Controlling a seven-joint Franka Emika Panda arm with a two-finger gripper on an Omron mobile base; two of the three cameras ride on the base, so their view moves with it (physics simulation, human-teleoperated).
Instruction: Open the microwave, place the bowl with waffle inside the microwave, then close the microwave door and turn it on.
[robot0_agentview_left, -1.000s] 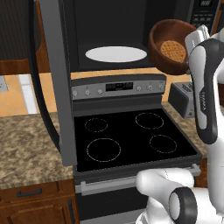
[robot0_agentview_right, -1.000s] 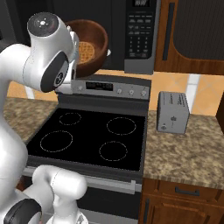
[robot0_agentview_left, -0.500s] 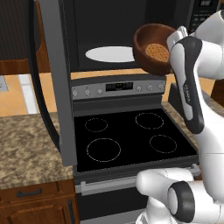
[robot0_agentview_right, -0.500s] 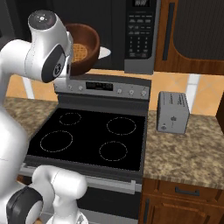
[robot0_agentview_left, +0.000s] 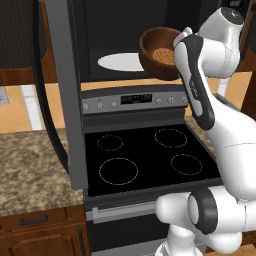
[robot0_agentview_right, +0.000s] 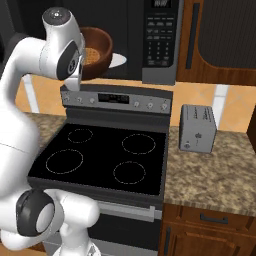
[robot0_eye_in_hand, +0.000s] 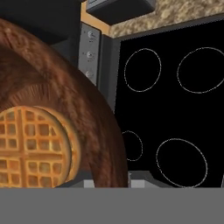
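The microwave (robot0_agentview_left: 115, 22) stands open above the stove, its white turntable plate (robot0_agentview_left: 117, 62) bare. The microwave door (robot0_agentview_left: 64, 100) is swung out to the left, seen almost edge-on. The dark brown bowl (robot0_agentview_left: 152, 47) hangs at the right front of the opening, just above plate level, tilted toward the arm, with the waffle (robot0_agentview_left: 163, 54) lying inside. My gripper (robot0_agentview_left: 178, 44) is shut on the bowl's right rim, largely hidden by the forearm. The hand view has the bowl (robot0_eye_in_hand: 74, 100) and waffle (robot0_eye_in_hand: 33, 146) close up. From the right, the bowl (robot0_agentview_right: 100, 45) covers the plate's left part.
The black-topped stove (robot0_agentview_left: 145, 157) lies below the microwave, its knob panel (robot0_agentview_left: 132, 101) right under the bowl. A grey toaster (robot0_agentview_right: 197, 128) sits on the granite counter (robot0_agentview_right: 215, 180) to the right. The microwave's button panel (robot0_agentview_right: 160, 35) is beside the opening.
The arm has carried the bowl and waffle leftward, from beside the microwave's right edge to the mouth of the open cavity. The door and plate have not moved.
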